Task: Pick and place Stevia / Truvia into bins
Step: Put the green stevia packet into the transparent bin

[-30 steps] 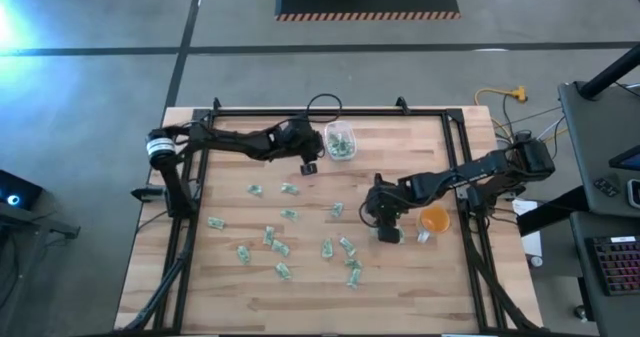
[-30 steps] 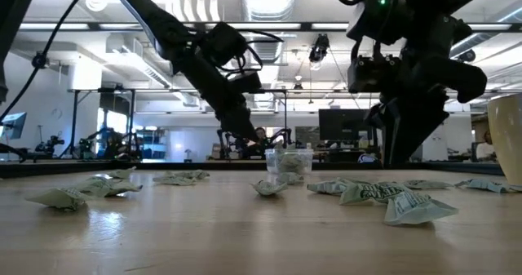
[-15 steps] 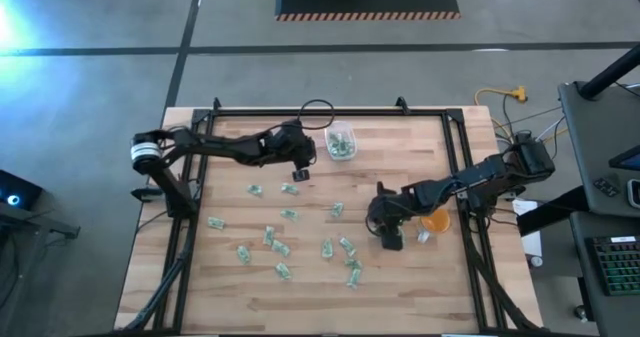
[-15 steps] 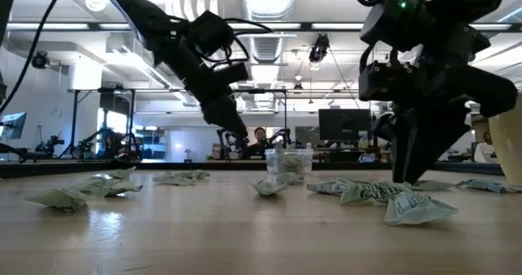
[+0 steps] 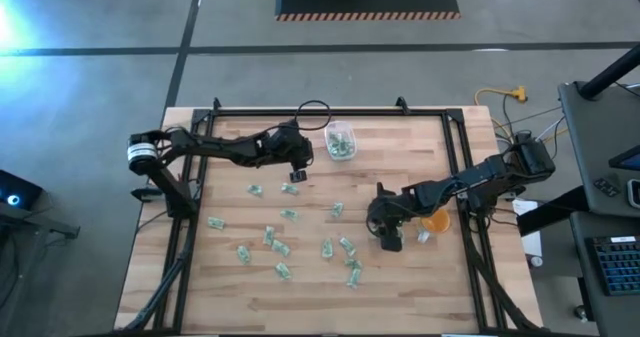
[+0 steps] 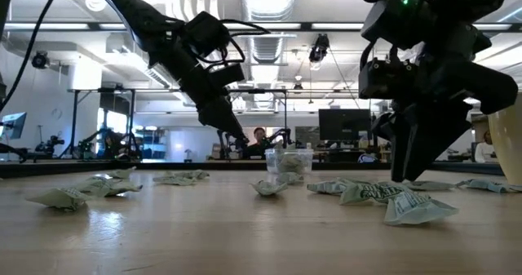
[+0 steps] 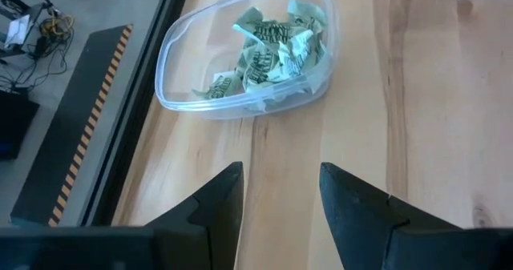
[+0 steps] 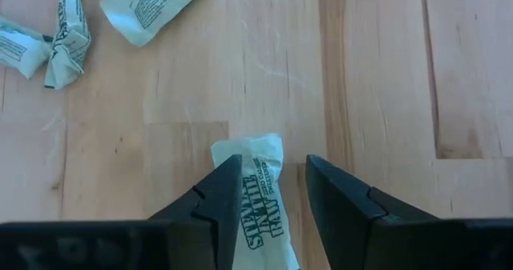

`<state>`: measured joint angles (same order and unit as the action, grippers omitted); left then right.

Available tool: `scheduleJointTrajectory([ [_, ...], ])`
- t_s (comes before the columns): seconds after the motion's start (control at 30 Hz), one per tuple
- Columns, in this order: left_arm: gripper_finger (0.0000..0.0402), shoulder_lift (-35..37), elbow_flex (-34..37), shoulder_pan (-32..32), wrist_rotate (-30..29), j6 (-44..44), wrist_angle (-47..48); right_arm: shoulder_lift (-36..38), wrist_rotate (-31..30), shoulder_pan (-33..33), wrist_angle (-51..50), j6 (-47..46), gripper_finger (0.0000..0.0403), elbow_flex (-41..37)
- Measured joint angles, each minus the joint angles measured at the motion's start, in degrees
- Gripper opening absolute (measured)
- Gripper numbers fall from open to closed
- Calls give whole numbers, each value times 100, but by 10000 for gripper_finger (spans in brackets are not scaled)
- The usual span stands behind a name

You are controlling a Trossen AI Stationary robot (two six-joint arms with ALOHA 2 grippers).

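Right gripper [image 8: 268, 191] lining up a pick, its fingers parted around one Stevia packet [image 8: 258, 191].

The packet is lying flat between the jaws, hugging one finger; closing should secure it. The bin [image 5: 341, 140] is sitting at eleven o'clock from it, the open, empty left gripper [image 7: 276, 198] hovering beside it.

Pale wood-plank surface [image 5: 400, 277] with smooth matt finish, clear glossy plastic tub [image 7: 180, 70], crinkled green-and-white paper Truvia packets [image 8: 258, 198], matt dark plastic claw fingers [image 8: 341, 206]

Left end effector [image 5: 291, 176] — off bin [image 5: 341, 140], leftward
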<state>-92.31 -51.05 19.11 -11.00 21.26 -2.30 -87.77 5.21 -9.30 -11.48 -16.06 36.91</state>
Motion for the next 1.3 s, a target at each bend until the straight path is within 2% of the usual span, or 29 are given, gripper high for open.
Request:
scheduleJointTrajectory([
  [0.27, 149, 0, 39, 0, 2, 4, -13, -82, 64, -176, 85, -47, 148, -4],
  [0.53, 149, 37, 61, 0, 0, 6, -30, -225, -217, -285, 224, -50, 138, -20],
  [0.7, 149, 63, 61, 0, 2, 6, -21, -234, -308, -284, 211, -16, 111, -22],
  [1.0, 149, 63, 72, 0, 2, 7, -20, -240, -455, -282, 196, 419, 20, 23],
  [1.3, 149, 63, 67, 0, 2, 8, -20, -260, -1005, -282, 175, 1058, 14, 327],
])
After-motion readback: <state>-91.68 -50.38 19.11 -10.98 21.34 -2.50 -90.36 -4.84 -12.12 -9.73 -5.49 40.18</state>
